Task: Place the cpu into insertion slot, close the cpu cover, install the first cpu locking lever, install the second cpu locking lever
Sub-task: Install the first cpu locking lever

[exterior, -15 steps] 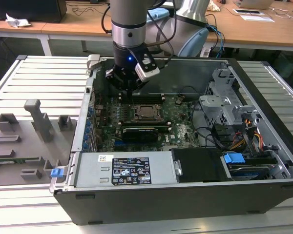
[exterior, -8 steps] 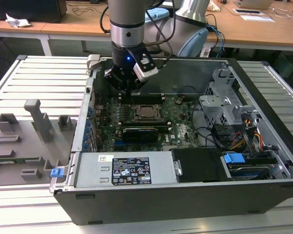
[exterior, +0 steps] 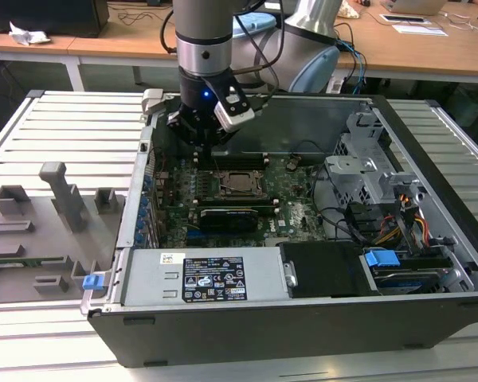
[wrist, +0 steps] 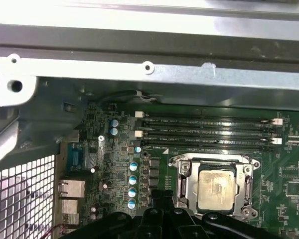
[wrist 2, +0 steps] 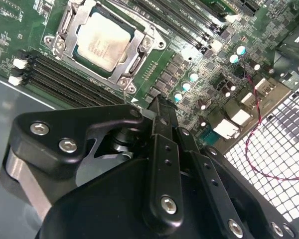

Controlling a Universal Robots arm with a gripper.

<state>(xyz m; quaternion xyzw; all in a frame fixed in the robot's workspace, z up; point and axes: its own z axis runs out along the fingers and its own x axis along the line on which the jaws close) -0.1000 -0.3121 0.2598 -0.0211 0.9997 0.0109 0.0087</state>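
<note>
The cpu (wrist 2: 100,41) (wrist: 217,188) (exterior: 237,181), a silvery square chip, lies flat in the insertion slot (wrist 2: 65,27) on the green motherboard. The cpu cover (wrist 2: 135,52) (wrist: 189,185) lies down flat around it, framing the chip. Thin metal levers run along the socket's sides; whether they are latched I cannot tell. My gripper (exterior: 209,143) (wrist 2: 158,103) (wrist: 162,195) hovers above the board beside the socket, toward the case's back wall. Its black fingers are shut with nothing between them.
Long black memory slots (wrist: 209,132) (wrist 2: 65,74) run next to the socket. A black graphics card (exterior: 233,215) lies in front of it, then the power supply (exterior: 199,278). A metal drive cage (exterior: 366,167) and cables fill the exterior view's right. A grey fixture tray (exterior: 48,223) lies outside, left.
</note>
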